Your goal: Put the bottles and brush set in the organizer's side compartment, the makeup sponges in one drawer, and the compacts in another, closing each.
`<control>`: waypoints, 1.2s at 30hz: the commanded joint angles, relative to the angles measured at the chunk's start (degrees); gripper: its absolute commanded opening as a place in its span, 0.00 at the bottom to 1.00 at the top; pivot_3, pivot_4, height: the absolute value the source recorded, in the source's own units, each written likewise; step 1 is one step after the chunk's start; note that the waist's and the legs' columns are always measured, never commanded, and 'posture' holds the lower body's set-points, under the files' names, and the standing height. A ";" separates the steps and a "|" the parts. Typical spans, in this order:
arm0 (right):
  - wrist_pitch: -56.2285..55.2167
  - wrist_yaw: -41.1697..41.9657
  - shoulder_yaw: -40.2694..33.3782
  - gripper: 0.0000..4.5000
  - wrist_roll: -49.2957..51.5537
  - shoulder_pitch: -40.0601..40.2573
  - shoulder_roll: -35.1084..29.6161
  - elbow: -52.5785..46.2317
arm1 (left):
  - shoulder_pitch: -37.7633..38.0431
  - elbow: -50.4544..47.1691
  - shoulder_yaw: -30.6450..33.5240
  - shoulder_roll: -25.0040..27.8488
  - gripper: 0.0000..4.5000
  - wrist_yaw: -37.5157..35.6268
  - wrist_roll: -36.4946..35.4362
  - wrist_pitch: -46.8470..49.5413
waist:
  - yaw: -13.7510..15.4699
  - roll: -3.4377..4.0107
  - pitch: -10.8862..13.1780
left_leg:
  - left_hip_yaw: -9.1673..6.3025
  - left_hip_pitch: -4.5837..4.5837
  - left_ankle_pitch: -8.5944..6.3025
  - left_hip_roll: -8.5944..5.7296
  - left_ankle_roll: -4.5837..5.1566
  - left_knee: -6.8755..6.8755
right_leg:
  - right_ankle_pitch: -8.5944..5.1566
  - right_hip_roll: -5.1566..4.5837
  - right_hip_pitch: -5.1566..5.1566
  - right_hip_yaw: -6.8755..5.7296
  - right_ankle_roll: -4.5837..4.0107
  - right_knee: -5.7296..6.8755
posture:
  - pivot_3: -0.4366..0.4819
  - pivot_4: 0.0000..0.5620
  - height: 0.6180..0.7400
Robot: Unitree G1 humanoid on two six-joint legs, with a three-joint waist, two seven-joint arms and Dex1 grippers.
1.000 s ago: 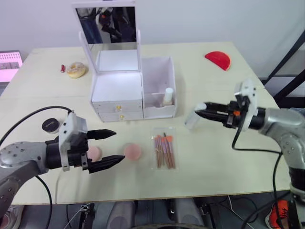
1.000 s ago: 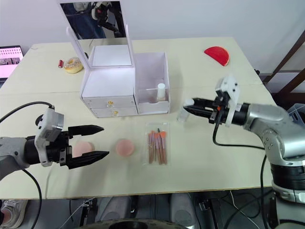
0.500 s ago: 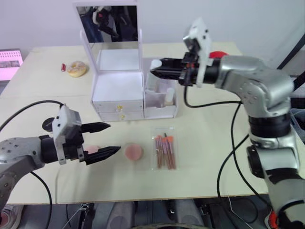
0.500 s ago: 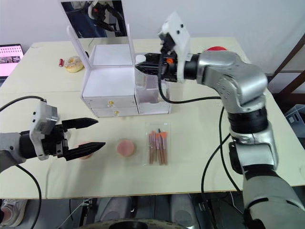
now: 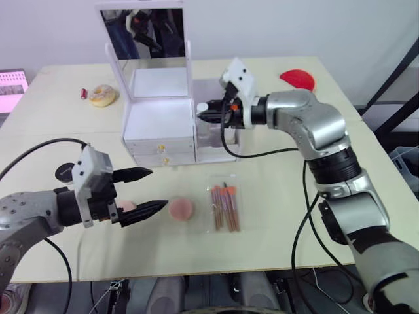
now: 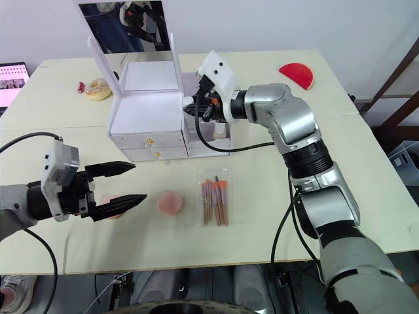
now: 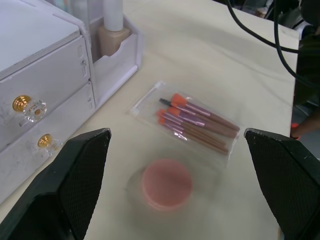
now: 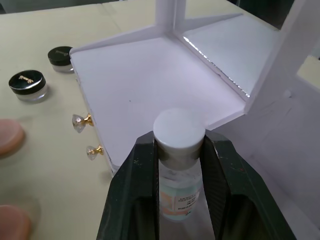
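**Bottle held over side compartment; left fingers spread above sponge**

My right gripper (image 8: 178, 150) is clamped on a clear bottle (image 8: 178, 167) with a white cap, fingers pressed to either side just under the cap. In the head views it sits over the organizer (image 5: 161, 127), at the wall between the drawer block and the side compartment (image 5: 219, 140). Bottle is upright, label facing my right wrist camera.

A second bottle (image 7: 113, 27), beige with a white cap, stands upright in the compartment, at its front.

My left gripper (image 5: 141, 191) hangs low over the table (image 5: 288, 196), fingers wide apart, nothing between them. One pink sponge (image 5: 180, 209) lies just beyond the fingertips; another sponge (image 5: 127, 206) is partly hidden by the lower finger.

Brush set (image 5: 224, 207) lies flat in its clear sleeve, in front of the compartment, just right of the first sponge.

Two black-lidded compacts (image 8: 28, 84) sit on the table left of the organizer, close together. Both drawers appear shut, gold knobs (image 7: 29, 107) facing me. Mirror lid (image 5: 147, 33) stands raised.
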 commanded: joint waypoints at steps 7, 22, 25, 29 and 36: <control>-5.93 0.67 1.22 0.14 -5.92 2.97 2.50 3.54 | -1.57 -0.55 2.10 0.05 1.00 1.17 -1.08 -0.65 | 0.01 0.02 0.01 | 0.01 -0.01 0.00 0.00 0.00 -0.01 | 0.00 0.00 -0.02 0.02 0.01 -0.01 | 0.48 0.27 1.00; -6.18 2.16 0.45 0.55 -8.85 4.57 3.30 3.52 | -6.03 -0.14 0.10 0.38 1.00 3.81 -2.78 0.76 | 0.00 0.00 0.00 | 0.00 0.06 0.01 0.00 -0.02 0.03 | 0.01 0.02 0.04 0.04 0.00 0.03 | 0.48 0.27 1.00; -5.66 2.63 0.06 0.88 -8.98 4.59 3.03 2.37 | -6.64 -0.21 0.00 0.45 1.00 4.15 -3.19 1.08 | -0.06 0.00 0.00 | 0.00 0.06 0.01 0.00 -0.02 0.03 | 0.01 0.03 0.04 0.04 0.00 0.02 | 0.48 0.27 1.00; -4.75 2.67 -0.89 1.00 -8.84 3.99 2.78 0.75 | -6.90 -0.15 -0.05 0.49 1.00 4.17 -3.29 1.19 | -0.28 0.01 0.00 | 0.00 0.07 0.01 0.00 -0.02 -0.03 | 0.06 0.04 0.01 0.05 0.08 0.03 | 0.48 0.27 1.00; -0.96 4.45 -3.97 1.00 -6.55 2.23 0.20 -5.93 | -7.24 0.06 0.06 0.82 1.00 4.03 -3.15 1.19 | -0.03 0.02 0.01 | 0.00 0.03 0.01 0.00 -0.02 -0.02 | 0.05 0.04 -0.01 0.06 0.08 0.01 | 0.48 0.27 1.00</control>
